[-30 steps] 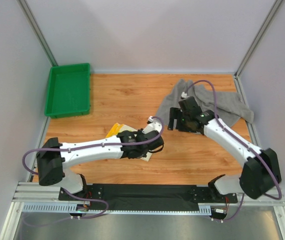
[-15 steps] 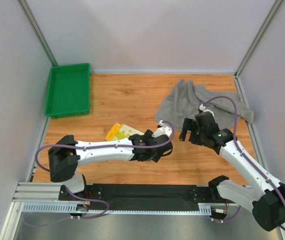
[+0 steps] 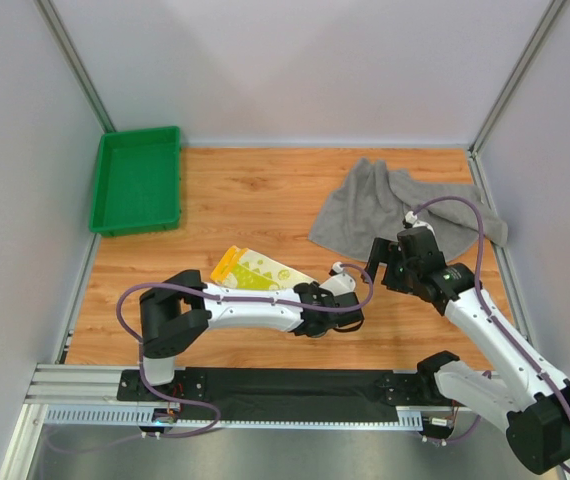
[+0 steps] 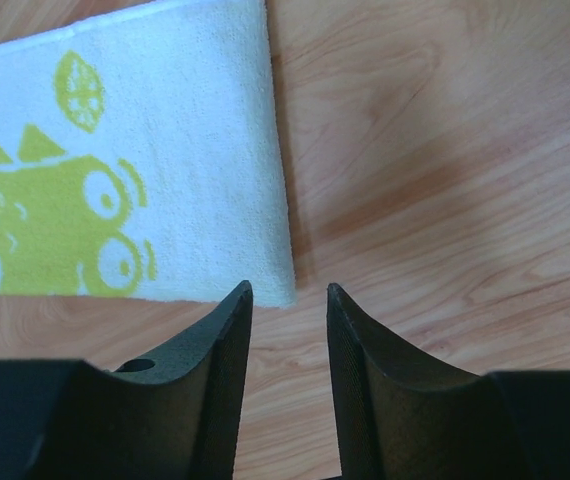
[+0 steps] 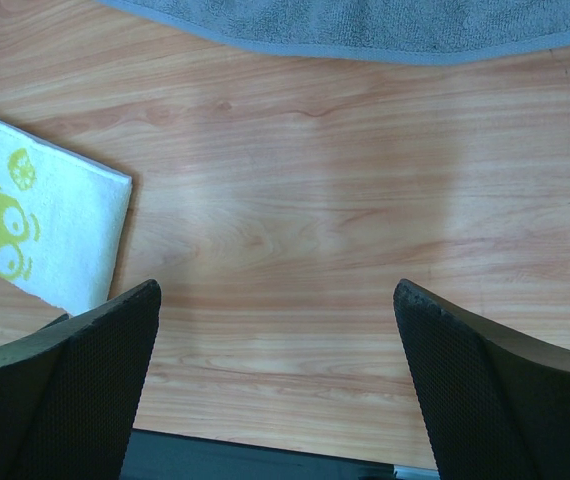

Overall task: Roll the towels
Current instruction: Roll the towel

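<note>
Under the left arm, part of the printed towel (image 3: pixel 255 270) was hidden. Two towels: it lay near-centre, the grey towel (image 3: pixel 365 205) far right. The left gripper (image 4: pixel 288 290) was slightly parted, the right gripper (image 5: pixel 275 295) wide; both empty.

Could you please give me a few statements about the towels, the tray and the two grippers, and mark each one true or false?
1. The green tray holds a towel. False: no towel is in it.
2. The right gripper is wide open and holds nothing. True.
3. The grey towel is rolled up. False: it lies loose and rumpled on the table.
4. The printed towel lies flat on the table. True.
5. The left gripper clamps the printed towel. False: its fingers are apart, with the towel's corner just beyond them.
</note>
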`<state>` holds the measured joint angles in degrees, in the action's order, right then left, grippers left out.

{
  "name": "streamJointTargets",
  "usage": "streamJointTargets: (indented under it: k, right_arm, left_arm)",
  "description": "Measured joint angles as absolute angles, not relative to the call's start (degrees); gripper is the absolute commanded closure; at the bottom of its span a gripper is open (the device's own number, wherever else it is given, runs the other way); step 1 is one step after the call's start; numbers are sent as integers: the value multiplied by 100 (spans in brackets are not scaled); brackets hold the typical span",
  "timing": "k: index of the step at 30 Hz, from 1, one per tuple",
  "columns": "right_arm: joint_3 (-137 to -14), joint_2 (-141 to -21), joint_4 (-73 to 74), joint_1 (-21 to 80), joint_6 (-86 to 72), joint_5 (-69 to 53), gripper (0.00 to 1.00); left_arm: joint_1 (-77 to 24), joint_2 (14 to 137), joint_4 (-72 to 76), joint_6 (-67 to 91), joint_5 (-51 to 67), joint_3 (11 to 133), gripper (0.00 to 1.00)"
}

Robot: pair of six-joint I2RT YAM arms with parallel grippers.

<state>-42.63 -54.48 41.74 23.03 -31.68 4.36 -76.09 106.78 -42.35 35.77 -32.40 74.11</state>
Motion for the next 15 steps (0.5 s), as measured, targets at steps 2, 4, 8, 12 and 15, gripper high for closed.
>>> streamJointTargets:
  k: [2,4,8,12,15]
  right_arm:
    - [-4263,-5448,4176,2294,-3168,436,0]
    - [-4261,-5450,4176,2292,-3168,436,0]
    - [-4252,-5454,4174,2279,-3168,419,0]
    - [-4224,-5457,4176,2268,-3168,395,0]
    - [-4222,-5457,4176,2263,-3168,377,0]
  left_arm:
    - [-7612,10755,-4239,3588,-3234,7413,58]
    - [-7612,10825,-4233,3592,-3218,7408,59]
    - [-7612,10943,-4239,3629,-3225,7402,59]
    - [-7612,11115,-4254,3723,-3229,7402,58]
    - [-7609,11159,-4257,3793,-3297,7389,58]
